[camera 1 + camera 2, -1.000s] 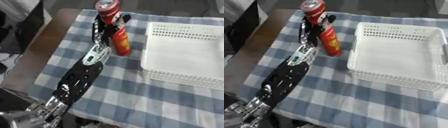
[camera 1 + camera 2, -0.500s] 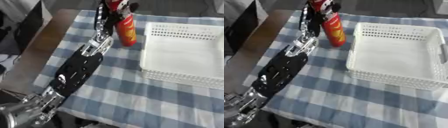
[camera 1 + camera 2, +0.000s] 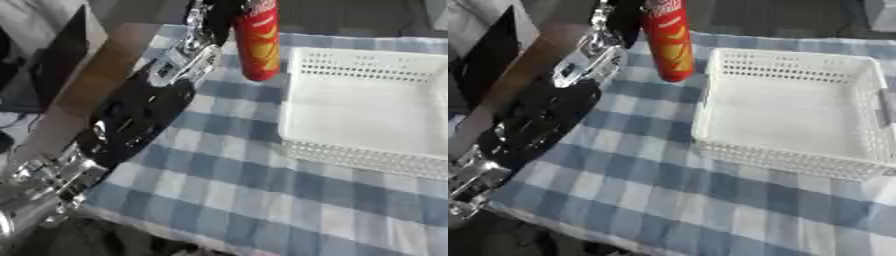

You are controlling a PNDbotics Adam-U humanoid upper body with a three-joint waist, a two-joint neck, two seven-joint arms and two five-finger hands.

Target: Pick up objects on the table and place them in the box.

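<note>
Carrying the red can (image 3: 665,42) at the frame's top, the left hand (image 3: 208,17) grips it, finger spread unclear; next, swing right above the white basket (image 3: 794,150) and release

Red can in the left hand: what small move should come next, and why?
Probably carry the red can sideways to the robot's right until it hangs over the white basket, then lower it. The left hand holds the can raised at the table's far edge, left of the basket's near-left wall, and the basket shows nothing inside.
</note>
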